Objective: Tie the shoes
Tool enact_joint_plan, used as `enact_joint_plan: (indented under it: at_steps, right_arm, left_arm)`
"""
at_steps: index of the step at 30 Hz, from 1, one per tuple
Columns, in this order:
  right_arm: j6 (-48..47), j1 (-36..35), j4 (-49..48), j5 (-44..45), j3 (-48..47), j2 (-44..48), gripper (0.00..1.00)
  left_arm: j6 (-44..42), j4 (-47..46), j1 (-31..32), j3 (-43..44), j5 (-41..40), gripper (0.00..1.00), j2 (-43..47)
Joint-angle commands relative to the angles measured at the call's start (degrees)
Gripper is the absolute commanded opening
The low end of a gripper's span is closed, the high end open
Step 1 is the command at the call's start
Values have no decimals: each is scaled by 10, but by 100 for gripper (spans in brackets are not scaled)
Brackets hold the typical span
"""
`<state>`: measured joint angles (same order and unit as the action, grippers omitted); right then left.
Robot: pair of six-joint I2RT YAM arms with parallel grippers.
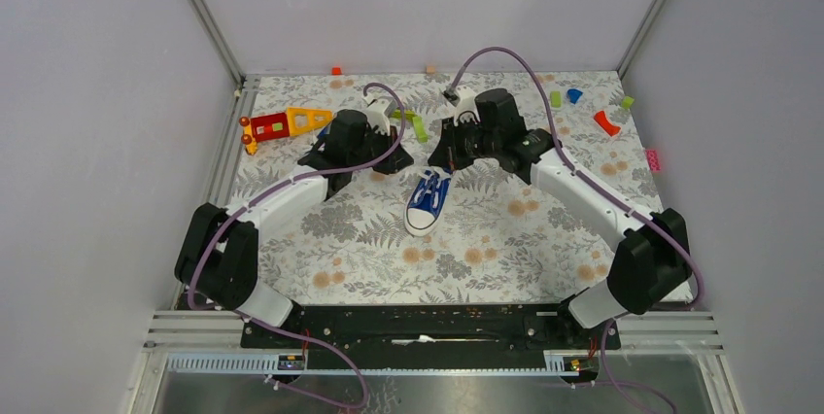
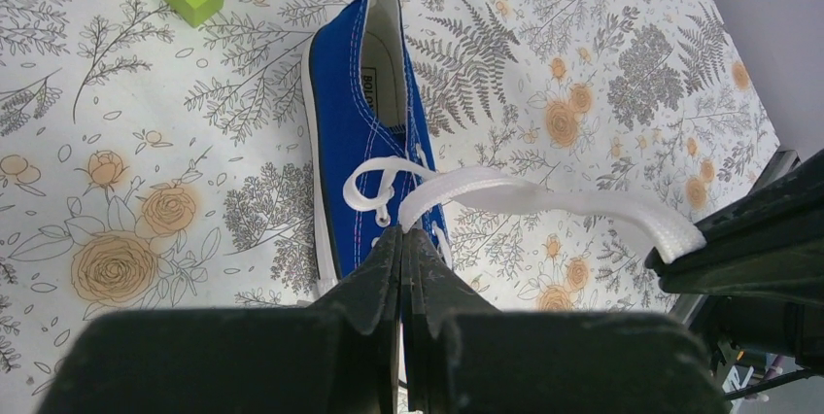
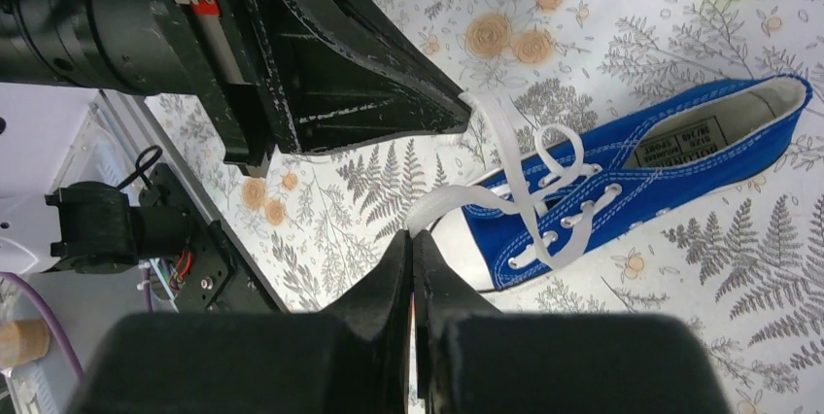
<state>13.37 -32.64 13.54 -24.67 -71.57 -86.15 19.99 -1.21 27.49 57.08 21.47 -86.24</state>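
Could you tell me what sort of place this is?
Probably a robot lab cell: grey walls, metal framing, a floral table, scattered toys, left gripper and right gripper pinching the lace of a shoe.

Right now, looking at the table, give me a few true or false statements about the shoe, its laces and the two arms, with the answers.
1. The shoe is red. False: it is blue with a white toe cap.
2. The left fingers and the right fingers are each shut on a white lace. True.
3. The laces are tied in a finished bow. False: the ends are held apart, untied.
4. The shoe's toe points toward the arm bases. True.
5. The toy lies to the shoe's right. False: it lies to its left.
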Motion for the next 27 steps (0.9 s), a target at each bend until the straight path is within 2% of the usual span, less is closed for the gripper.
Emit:
enact_joint_plan:
  at_steps: [1, 4, 8, 10, 17, 27]
  right_arm:
    - [-32, -4, 57, 5, -49, -16, 0]
    - [-51, -4, 74, 11, -69, -29, 3]
    - [-111, -4, 86, 12, -93, -53, 11]
    - [-150, -4, 81, 5, -101, -67, 12]
    - [-281, -4, -9, 30, -56, -74, 3]
    - [-347, 8, -58, -25, -53, -109, 1]
  left_arm:
    - [-5, 1, 2, 25, 13, 2, -2]
    - [-6, 3, 2, 27, 13, 2, -3]
    - [-6, 5, 2, 30, 12, 2, -4]
    - [-9, 9, 2, 34, 11, 2, -7]
    - [-23, 25, 2, 43, 0, 2, -11]
    - [-36, 33, 1, 51, -2, 2, -20]
